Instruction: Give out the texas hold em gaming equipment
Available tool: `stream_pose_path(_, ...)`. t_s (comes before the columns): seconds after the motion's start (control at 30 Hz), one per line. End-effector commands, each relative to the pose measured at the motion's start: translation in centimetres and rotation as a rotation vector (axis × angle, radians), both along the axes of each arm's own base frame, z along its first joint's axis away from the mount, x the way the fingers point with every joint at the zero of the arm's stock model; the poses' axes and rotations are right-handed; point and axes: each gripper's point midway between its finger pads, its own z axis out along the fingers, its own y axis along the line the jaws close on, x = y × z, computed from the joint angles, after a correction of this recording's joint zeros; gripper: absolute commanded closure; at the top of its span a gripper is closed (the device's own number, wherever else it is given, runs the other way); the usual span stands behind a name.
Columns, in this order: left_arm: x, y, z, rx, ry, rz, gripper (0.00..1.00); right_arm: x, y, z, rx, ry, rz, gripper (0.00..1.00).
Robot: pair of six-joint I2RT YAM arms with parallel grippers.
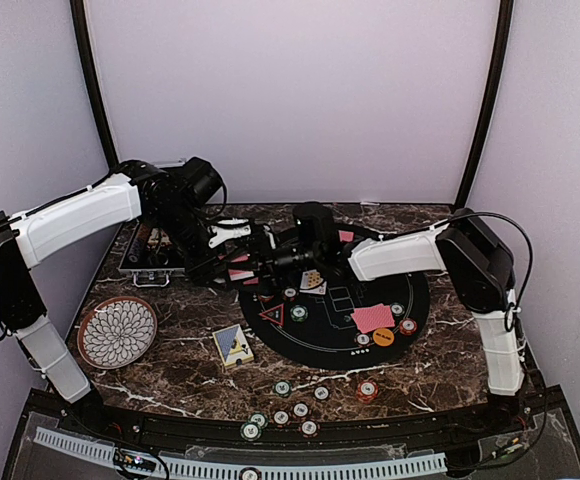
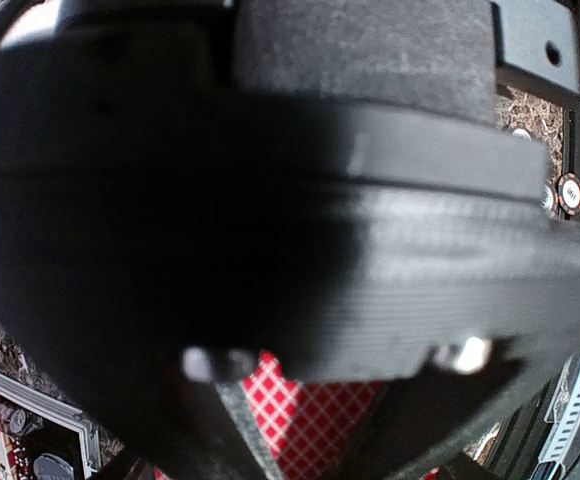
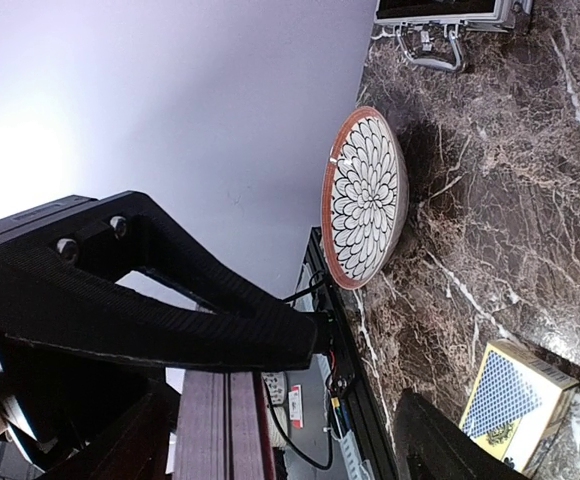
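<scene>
- The case (image 1: pixel 155 262) sits open at the back left of the bench (image 1: pixel 190 375). My left arm covers most of it, so I cannot tell what is inside.
- The plate (image 1: pixel 117 331) lies at the near left, its petal pattern in full view.
- The round black mat (image 1: pixel 320 345) carries much of the set. Red-backed cards (image 1: pixel 373 318) lie right of centre with the orange disc (image 1: pixel 383 337) just beside their near edge. The triangle (image 1: pixel 272 316) is toward the left rim, one card lies face up on the far side, and a few chips are dotted around.
- More chips (image 1: pixel 282 388) lie loose on the bench in front of the mat, some close to the front edge.
- A blue-backed box (image 1: pixel 232 344) lies between plate and mat.
- The left fingers (image 1: pixel 228 258) hang over the mat's far left edge, closed in on a red card that fills the gap between them. A black body pressed up to the lens blocks the rest of that wrist view.
- The right fingers (image 1: pixel 270 256) come in from the right, just beside the left ones. They stand apart, with bench showing between the tips.
- A layered slab (image 3: pixel 225 430), seen edge-on, lies against one right finger. I cannot tell whether it is a stack of cards.
- The print on the box and the white marks on the mat are too small for me to read.
</scene>
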Motion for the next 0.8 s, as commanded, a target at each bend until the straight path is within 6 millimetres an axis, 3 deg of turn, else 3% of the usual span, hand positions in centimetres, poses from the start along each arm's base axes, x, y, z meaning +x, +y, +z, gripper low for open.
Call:
stream_pose_path(0.0, -0.5, 0.1, 2.0, -0.041, -0.024, -0.01, 1.0, 0.0, 0.5, 0.3, 0.012, -0.022, 0.015, 0.24)
stream_pose_path(0.3, -0.5, 0.1, 2.2, -0.041, -0.029, -0.009, 1.0, 1.7, -2.6, -1.9, -0.093, -0.023, -0.058, 0.41)
stream_pose_path(0.57, -0.5, 0.2, 2.3, -0.043, -0.032, -0.007, 1.0, 2.5, -4.8, -1.7, -0.114, -0.04, -0.101, 0.52)
stream_pose_path(0.77, -0.5, 0.2, 2.3, -0.044, -0.033, -0.005, 1.0, 2.4, -5.5, -0.5, -0.096, -0.048, -0.106, 0.65)
